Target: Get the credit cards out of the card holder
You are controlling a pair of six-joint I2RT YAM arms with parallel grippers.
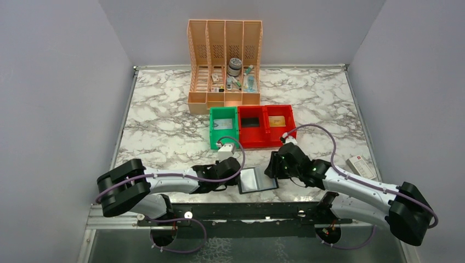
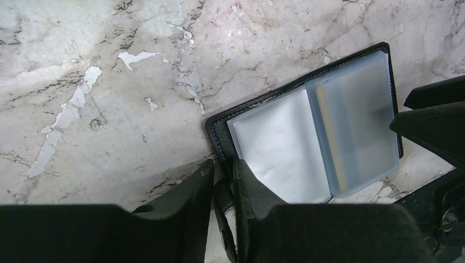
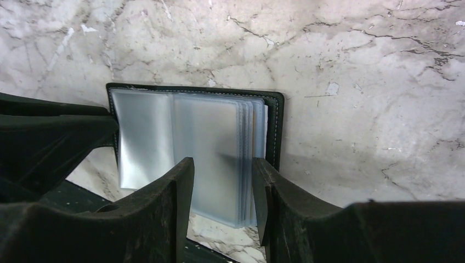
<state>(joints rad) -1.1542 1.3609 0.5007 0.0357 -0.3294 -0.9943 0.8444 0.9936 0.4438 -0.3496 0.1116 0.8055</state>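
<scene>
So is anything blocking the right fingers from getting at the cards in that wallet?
No loose object is. The right fingers straddle the frosted sleeves of the open card holder; only that plastic covers the cards. The left fingers are closing on its other edge, off to the side.

Black card holder (image 1: 258,179) lies open, frosted inside facing up.

The card holder (image 1: 259,179) lies on the table (image 1: 164,126). The left gripper (image 1: 234,175) is at its 9 o'clock, the right gripper (image 1: 274,167) at 3. The bins (image 1: 251,143) sit at 12, with the rack (image 1: 225,98) behind them.
</scene>
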